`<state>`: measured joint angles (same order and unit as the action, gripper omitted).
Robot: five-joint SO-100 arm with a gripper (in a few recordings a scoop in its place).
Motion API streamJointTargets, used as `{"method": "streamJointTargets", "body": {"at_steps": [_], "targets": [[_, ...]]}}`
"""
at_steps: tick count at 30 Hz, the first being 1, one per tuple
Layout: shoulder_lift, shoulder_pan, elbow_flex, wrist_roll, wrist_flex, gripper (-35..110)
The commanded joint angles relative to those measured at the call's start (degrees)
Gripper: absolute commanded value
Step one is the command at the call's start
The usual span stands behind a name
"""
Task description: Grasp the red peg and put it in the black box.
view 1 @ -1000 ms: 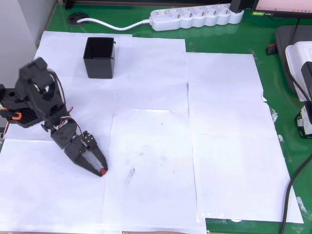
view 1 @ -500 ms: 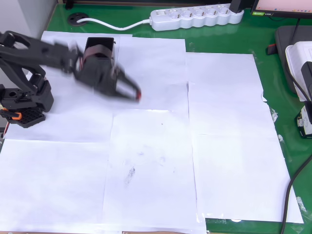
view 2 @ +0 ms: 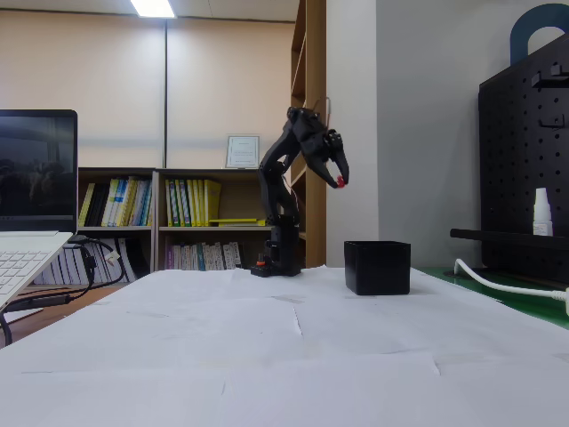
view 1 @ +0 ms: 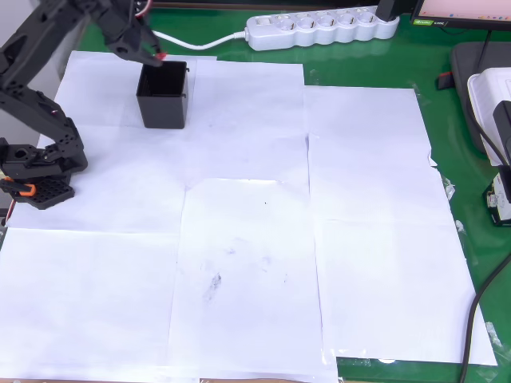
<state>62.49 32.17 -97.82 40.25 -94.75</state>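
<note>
Overhead view, left to right: arm base (view 1: 36,171) sits at the left edge on the white paper sheets (view 1: 239,239), orange clip low on it. Arm reaches up and toward the top of the frame. Gripper (view 1: 156,56) is at the top edge of the black box (view 1: 164,96), tips over the box's far rim. Fingers (view 1: 144,49) pressed nearly together, pinching the red peg (view 1: 162,56) right at the tips. Peg reads as a small red dot at the rim line, slightly left of the box's middle. Box stands upright on the paper, open top, inside looks dark; can't tell if anything is in it. Power strip (view 1: 319,28) lies along the top on the green mat (view 1: 447,152), its white cable running left behind the arm. Far right: dark cable and some white gear at the frame edge.

Fixed view, left to right: laptop (view 2: 31,205) at the left edge, bookshelf behind. Arm base (view 2: 276,253) stands mid-frame at the back of the paper. Gripper (view 2: 339,179) is held high, tips angled down and to the right, closed on the red peg (view 2: 340,181). Peg is in the air, well above the black box (view 2: 378,267) and a little left of it here, touching nothing but the fingers. Box rests on the paper to the right of the base. Black pegboard (view 2: 524,160) far right, white cable below it.
</note>
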Motion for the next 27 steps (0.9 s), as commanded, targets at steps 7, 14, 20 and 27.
{"method": "streamJointTargets", "body": {"at_steps": [7,14,20,27], "targets": [[17.05,3.69,-3.43,-5.01,3.43,0],[24.08,6.68,-7.21,-6.94,0.53,0],[24.35,8.96,-6.77,-7.82,3.69,0],[24.61,10.11,-6.50,-8.17,6.06,0]]}}
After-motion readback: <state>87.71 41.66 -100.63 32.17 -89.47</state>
